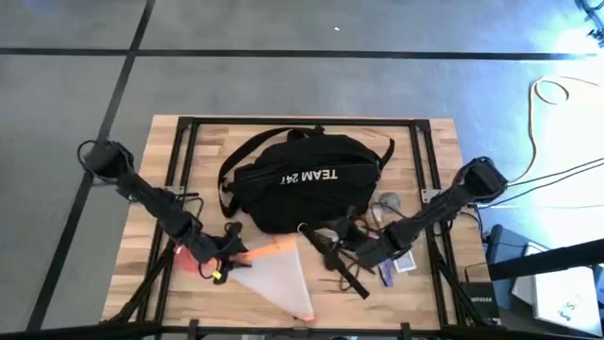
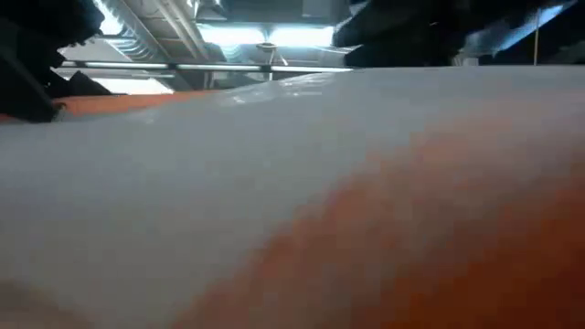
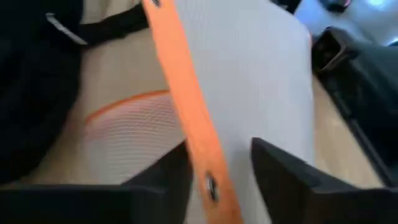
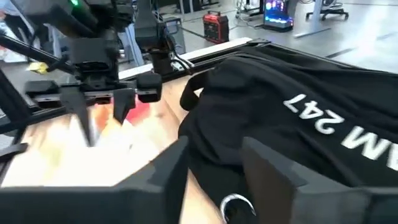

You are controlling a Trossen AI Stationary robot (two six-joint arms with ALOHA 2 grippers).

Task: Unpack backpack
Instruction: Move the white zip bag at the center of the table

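Note:
The black backpack (image 1: pixel 293 179) with white "TEAM 247" lettering (image 4: pixel 336 130) lies on the middle of the table. In front of it lies a translucent pouch (image 1: pixel 278 274) with orange trim (image 3: pixel 186 124). My left gripper (image 1: pixel 222 260) is open at the pouch's left end, its fingers (image 3: pixel 168 180) on either side of the trim and its zipper pull (image 3: pixel 211 186). My right gripper (image 1: pixel 326 247) is open at the backpack's near edge, with black fabric (image 4: pixel 217 155) and a metal ring (image 4: pixel 233 205) between its fingers. The pouch fills the low view (image 2: pixel 292 183). My left gripper stands astride the pouch's orange trim (image 3: pixel 199 162) from above, slanting down. A gap shows only between the trim and the right-hand finger, and I cannot tell whether the fingers touch the pouch. My right gripper's fingers flank the backpack's near edge; I cannot tell whether they touch it.
A red thing (image 1: pixel 189 263) lies beside my left gripper. A grey round thing (image 1: pixel 389 201), a blue card (image 1: pixel 392 274) and a black strap (image 1: pixel 354 283) lie at the near right. The bare wooden tabletop (image 1: pixel 156 189) shows left of the backpack.

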